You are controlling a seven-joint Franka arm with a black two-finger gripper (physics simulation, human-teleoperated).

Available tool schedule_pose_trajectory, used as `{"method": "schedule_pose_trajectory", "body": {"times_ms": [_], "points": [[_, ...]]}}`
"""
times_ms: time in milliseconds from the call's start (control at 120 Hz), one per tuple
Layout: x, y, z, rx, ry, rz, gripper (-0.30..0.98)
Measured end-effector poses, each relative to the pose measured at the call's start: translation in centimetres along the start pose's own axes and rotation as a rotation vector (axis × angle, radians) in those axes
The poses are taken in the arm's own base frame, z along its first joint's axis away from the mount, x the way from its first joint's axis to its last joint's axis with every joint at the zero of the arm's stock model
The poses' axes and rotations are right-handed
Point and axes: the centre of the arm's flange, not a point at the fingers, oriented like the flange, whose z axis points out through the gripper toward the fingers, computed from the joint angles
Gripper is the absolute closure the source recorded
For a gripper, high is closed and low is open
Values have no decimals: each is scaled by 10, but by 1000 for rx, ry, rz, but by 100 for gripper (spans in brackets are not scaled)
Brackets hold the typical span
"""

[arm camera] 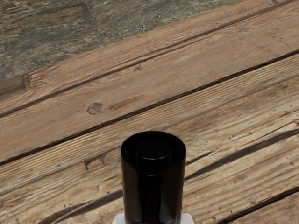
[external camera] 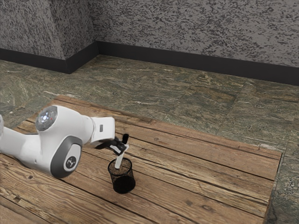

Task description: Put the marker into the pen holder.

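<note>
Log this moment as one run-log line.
pincer: shut on marker | marker: slightly tilted, black end up, white end at pen holder's mouth | pen holder: upright on table | release: not yet

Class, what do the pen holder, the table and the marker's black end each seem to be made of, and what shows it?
Pen holder: probably black-coated metal; its wall is mesh.
Table: rough, weathered wood, with grain, knots and dark cracks.
Black end: smooth, likely plastic, from its soft sheen.
</note>
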Motion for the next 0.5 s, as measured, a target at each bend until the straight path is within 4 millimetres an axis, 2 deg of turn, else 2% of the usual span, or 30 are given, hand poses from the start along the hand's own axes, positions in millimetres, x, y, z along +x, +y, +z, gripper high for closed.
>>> {"method": "schedule_pose_trajectory", "body": {"times_ms": [158,192,217,275,358,417,450,500], "points": [[0,0,3,-5,-9,-5,37],[9,-2,1,-8,-2,-10,32],[23,-9,-1,-14,-1,-23,29],[69,-50,-7,-33,-23,-92,22],[130,-154,2,-53,-142,-198,15],[169,-215,-12,-33,-213,-202,11],[188,-229,-20,-30,-253,-188,9],[213,-229,-31,-37,-316,-154,7]]}}
